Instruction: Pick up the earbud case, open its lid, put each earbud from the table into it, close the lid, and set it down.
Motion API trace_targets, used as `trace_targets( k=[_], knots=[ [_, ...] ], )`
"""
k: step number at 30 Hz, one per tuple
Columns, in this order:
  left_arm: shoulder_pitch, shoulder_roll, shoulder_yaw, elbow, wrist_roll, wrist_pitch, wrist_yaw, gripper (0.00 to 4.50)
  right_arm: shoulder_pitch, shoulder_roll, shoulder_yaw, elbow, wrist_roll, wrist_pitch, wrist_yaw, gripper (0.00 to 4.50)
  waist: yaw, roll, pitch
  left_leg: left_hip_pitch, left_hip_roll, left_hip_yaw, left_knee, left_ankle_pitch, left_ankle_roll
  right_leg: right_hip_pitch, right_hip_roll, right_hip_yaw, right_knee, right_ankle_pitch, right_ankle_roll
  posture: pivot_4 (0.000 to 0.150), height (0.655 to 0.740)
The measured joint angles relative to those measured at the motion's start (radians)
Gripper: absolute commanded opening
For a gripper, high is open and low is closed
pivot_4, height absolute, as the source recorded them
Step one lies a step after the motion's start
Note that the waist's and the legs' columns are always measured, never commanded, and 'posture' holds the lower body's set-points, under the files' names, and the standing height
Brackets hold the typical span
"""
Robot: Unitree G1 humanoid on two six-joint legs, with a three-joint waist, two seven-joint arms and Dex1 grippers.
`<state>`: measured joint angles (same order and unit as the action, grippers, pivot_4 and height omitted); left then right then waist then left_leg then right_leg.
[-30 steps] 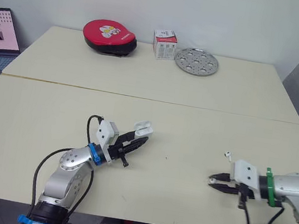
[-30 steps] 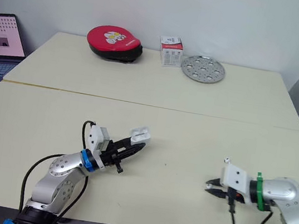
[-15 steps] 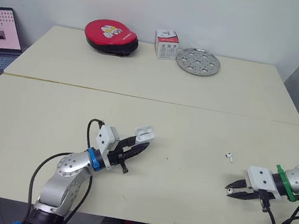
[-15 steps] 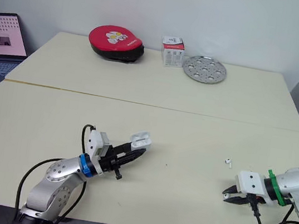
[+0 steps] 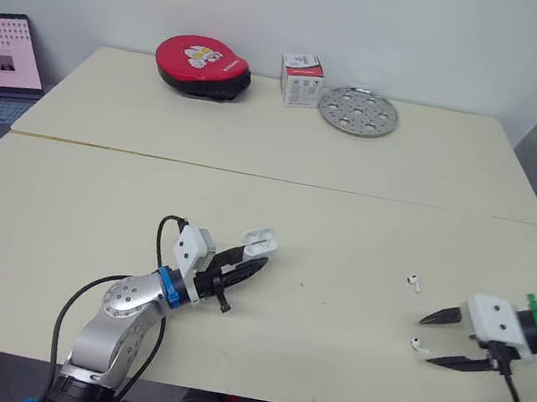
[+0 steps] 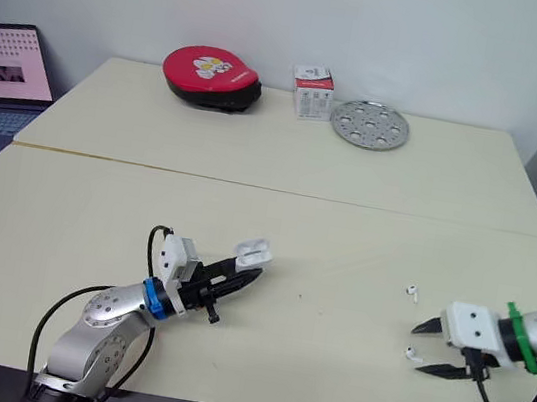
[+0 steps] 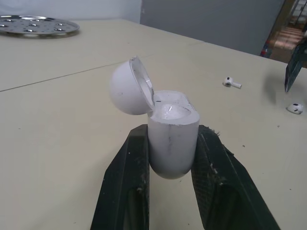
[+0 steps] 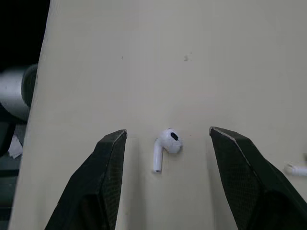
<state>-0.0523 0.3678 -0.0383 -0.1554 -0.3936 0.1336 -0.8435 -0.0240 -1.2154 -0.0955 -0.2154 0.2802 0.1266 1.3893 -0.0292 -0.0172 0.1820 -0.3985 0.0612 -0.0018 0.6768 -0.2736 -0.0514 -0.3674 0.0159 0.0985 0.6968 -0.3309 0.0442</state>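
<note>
**Near the front right edge: fingers spread around one earbud**

Between your right fingers (image 8: pixel 103 182), which stand wide apart, one earbud (image 8: pixel 166 143) lies flat on the surface (image 5: pixel 346 223), touching neither finger. The front edge of the surface runs just beside that hand, so you have little room on the near side. The second earbud (image 5: pixel 413 280) lies near the first, a little farther from the edge and outside the fingers' span.

Your left fingers (image 7: pixel 125 187) are clamped on the body of the earbud case (image 7: pixel 171 139), one on each side, with its lid (image 7: pixel 125 86) hinged back and the hollow showing. The case sits left of centre on the near half.

Between the case and the earbuds the surface is bare. A red round pouch (image 5: pixel 203 66), a small box (image 5: pixel 301 80) and a perforated metal plate (image 5: pixel 360 111) line the far edge, well apart from both hands. A laptop (image 5: pixel 1 60) stands beyond the left edge.
</note>
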Motion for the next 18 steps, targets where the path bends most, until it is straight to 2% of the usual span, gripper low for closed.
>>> trace_targets(
  k=[6,10,14,18],
  knots=[
    [-0.001,-0.002,-0.018,0.000,0.001,0.000,0.000,0.81,0.090,-0.080,0.003,-0.299,-0.128,0.430,-0.191,2.85,-0.001,0.000,0.000,-0.001,0.000,0.001,0.000,0.000,0.000,-0.001,0.000,0.001,0.000,0.000,0.000,0.150,0.7400],
    [-0.003,-0.003,-0.025,0.001,0.001,0.000,0.002,0.81,0.037,-0.070,0.123,-0.362,-0.166,0.527,-0.230,2.85,-0.001,-0.001,0.000,-0.001,-0.001,0.001,0.000,0.000,0.000,-0.002,0.000,0.001,-0.001,0.000,0.000,0.150,0.7400],
    [-0.005,-0.007,-0.036,0.004,0.002,0.001,0.003,0.81,-0.082,-0.016,0.263,-0.341,-0.210,0.571,-0.250,2.85,-0.003,-0.001,0.000,-0.001,-0.001,0.002,0.000,0.000,0.000,-0.003,0.000,0.002,-0.001,0.000,0.000,0.150,0.7400],
    [-0.001,-0.009,-0.037,0.004,0.003,0.001,0.004,0.81,-0.155,0.010,0.325,-0.317,-0.223,0.604,-0.250,2.85,-0.002,-0.001,0.000,-0.002,0.000,0.001,0.000,0.000,0.000,-0.004,0.000,0.001,-0.001,0.000,0.000,0.150,0.7400]
  ],
)
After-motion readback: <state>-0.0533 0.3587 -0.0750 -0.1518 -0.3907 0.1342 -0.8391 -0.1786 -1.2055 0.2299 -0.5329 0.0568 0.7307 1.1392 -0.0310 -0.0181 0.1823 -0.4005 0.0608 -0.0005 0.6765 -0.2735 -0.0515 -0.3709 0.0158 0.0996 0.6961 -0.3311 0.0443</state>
